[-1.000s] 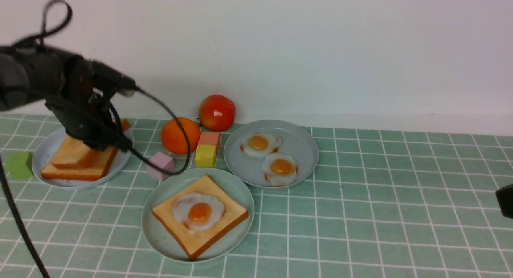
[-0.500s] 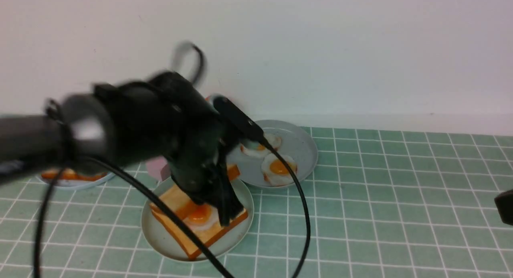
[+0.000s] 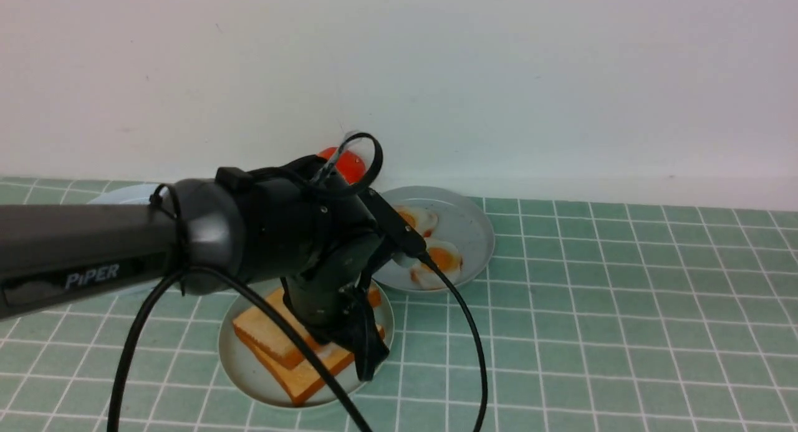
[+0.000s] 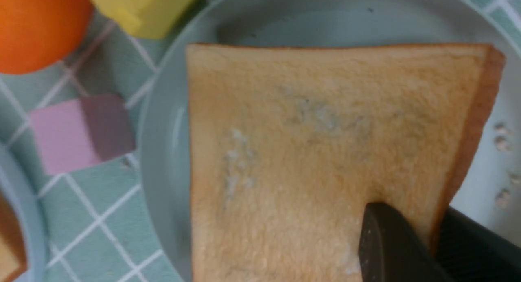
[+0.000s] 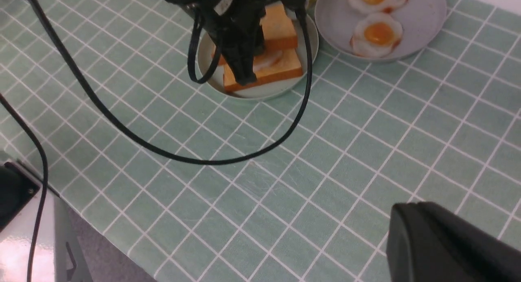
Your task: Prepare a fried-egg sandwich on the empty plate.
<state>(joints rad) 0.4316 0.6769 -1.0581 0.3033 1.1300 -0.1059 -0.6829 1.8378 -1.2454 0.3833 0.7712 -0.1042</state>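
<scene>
While pinched along one crust edge by the left gripper (image 4: 423, 229), entered as in hand: top toast slice (image 4: 317, 151), square, golden-brown, face up; fingers (image 4: 386, 245) drawn narrow, one on the upper face, the other against the crust beside it.

Located lower centre of the front view, over the mint-green plate (image 3: 240, 363); beneath, bottom toast slice (image 5: 281, 68) with a rim of white fried egg (image 5: 266, 60) showing between the two; together counted as the fried-egg sandwich (image 5: 281, 46), stacked but not squared up.

Key relation: top slice shifted toward frame-left of the bottom slice in the front view, the bottom slice's lower right corner left uncovered; held edge on the right-hand side of the stack, so gripper beside the load, not over its middle.

Judged: placement nearly done, release pending; probably wants a small shift toward frame-right before letting go, then withdrawal away from the held edge, lest the slice drag.

Right gripper (image 5: 447, 245): dark bulk in the foreground of the right wrist view, well apart from the plate; fingers shut; left arm (image 3: 93, 251) plainly the nearer.

Also entered: grey-blue plate (image 3: 474, 226) with spare eggs (image 3: 439, 257), up-frame and right of the sandwich; pink block (image 4: 77, 131), yellow block (image 4: 142, 5) and orange (image 4: 32, 25) close by the mint-green plate's rim.
</scene>
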